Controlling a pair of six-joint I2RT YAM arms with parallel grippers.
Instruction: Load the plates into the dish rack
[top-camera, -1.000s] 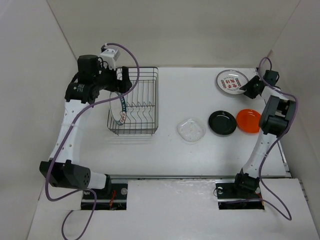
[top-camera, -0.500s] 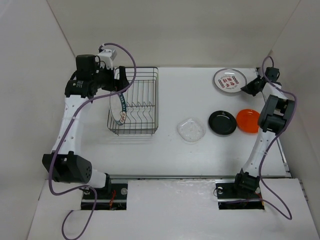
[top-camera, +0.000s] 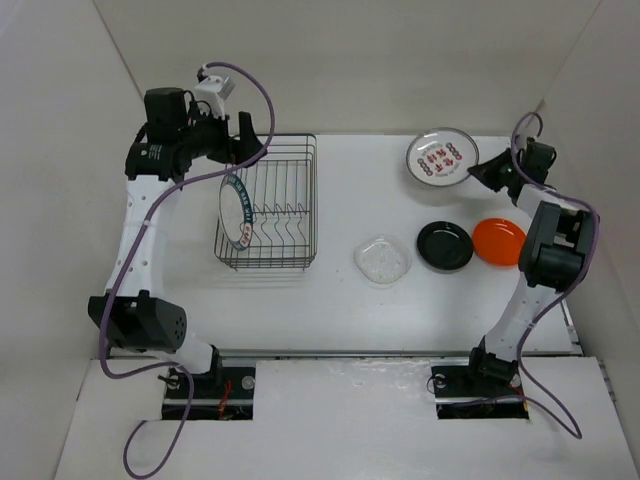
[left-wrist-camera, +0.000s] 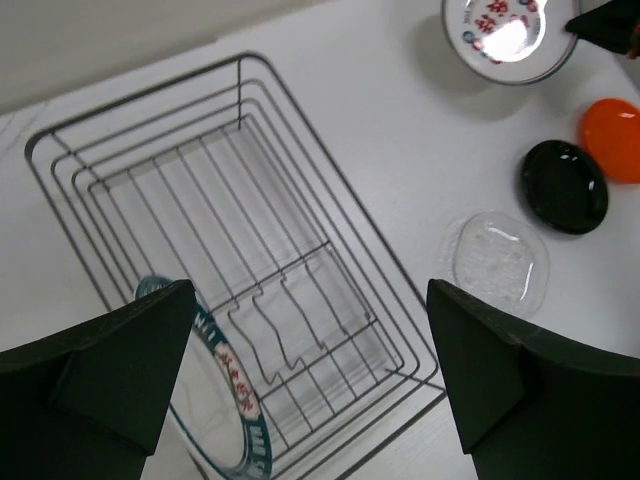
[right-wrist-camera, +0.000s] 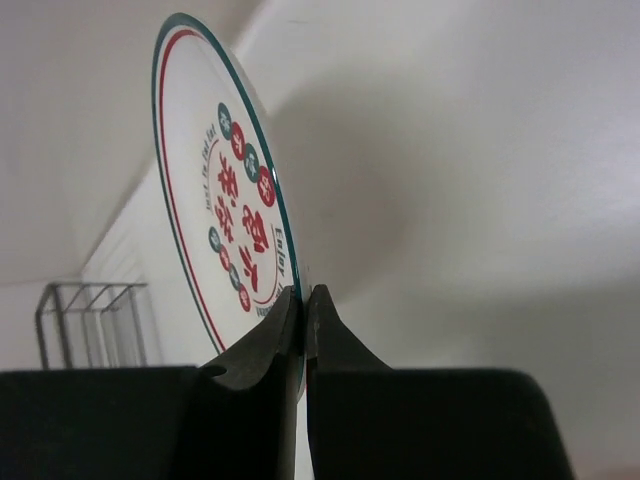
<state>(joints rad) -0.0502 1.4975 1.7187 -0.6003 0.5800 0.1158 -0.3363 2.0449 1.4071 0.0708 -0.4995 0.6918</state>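
Observation:
The dish rack (top-camera: 312, 205) stands at the left of the table, with the blue-rimmed plate (top-camera: 236, 215) upright on edge at its left end. My left gripper (top-camera: 250, 140) hovers open above the rack's far side; its wrist view looks down on the rack (left-wrist-camera: 330, 240) and that plate (left-wrist-camera: 225, 400). My right gripper (top-camera: 476, 172) is shut on the rim of the white plate with red marks (top-camera: 440, 158), tilted up at the far right. The wrist view shows both fingers pinching that plate (right-wrist-camera: 215, 200). The black plate (top-camera: 445, 245), orange plate (top-camera: 497, 241) and clear plate (top-camera: 382, 260) lie flat.
White walls close in the table at the back and both sides. The three flat plates sit in a row right of the rack, below the held plate. The rack (right-wrist-camera: 90, 300) shows far off in the right wrist view.
The right gripper closed on the red-marked plate's rim, tipped it up and carried it a little left. The left arm drew up and back from the rack; the blue-rimmed plate stays there.

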